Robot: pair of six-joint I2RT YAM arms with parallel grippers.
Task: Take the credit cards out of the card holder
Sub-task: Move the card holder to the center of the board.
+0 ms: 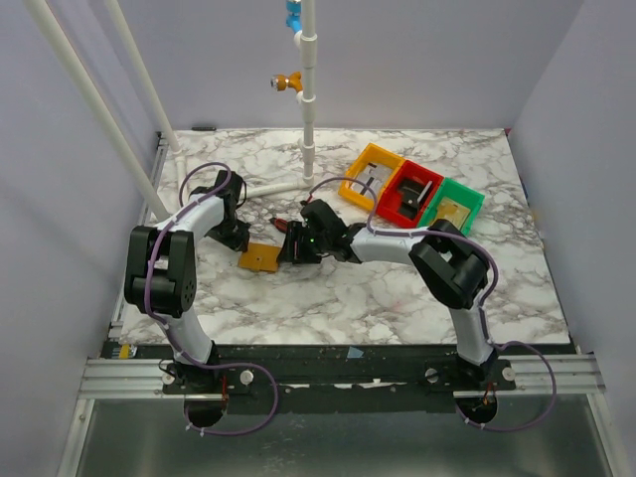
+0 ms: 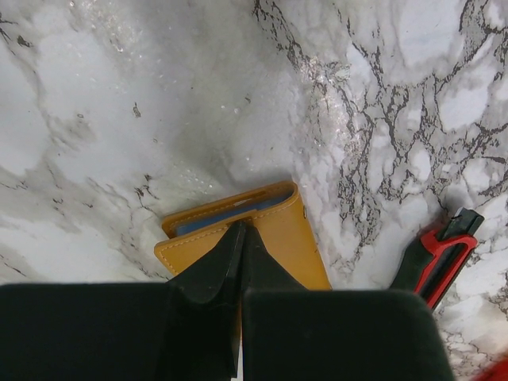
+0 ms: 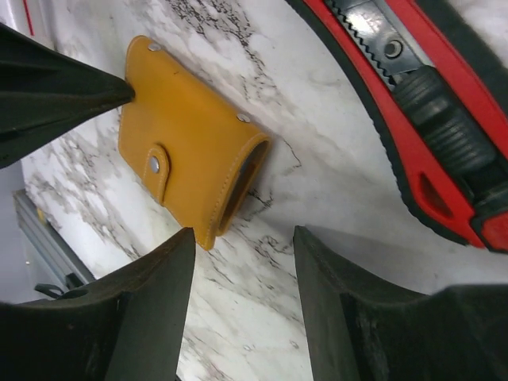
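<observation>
Closest in, our left gripper (image 2: 240, 232) was pinched fully closed, its tip pressing the card holder (image 2: 282, 238) against the marble table (image 2: 119, 119). We saw the credit cards (image 2: 230, 216) tucked inside it. Our right gripper (image 3: 242, 234) stood half spread just beside the card holder, grasping nothing, with the utility knife (image 3: 421, 119) nearby.

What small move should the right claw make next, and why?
Probably ease the right claw forward onto the near edge of the flat mustard-brown wallet: it lies closed, snap tab fastened, the shut left claw rests on it, and the right jaws stand apart short of it.
</observation>
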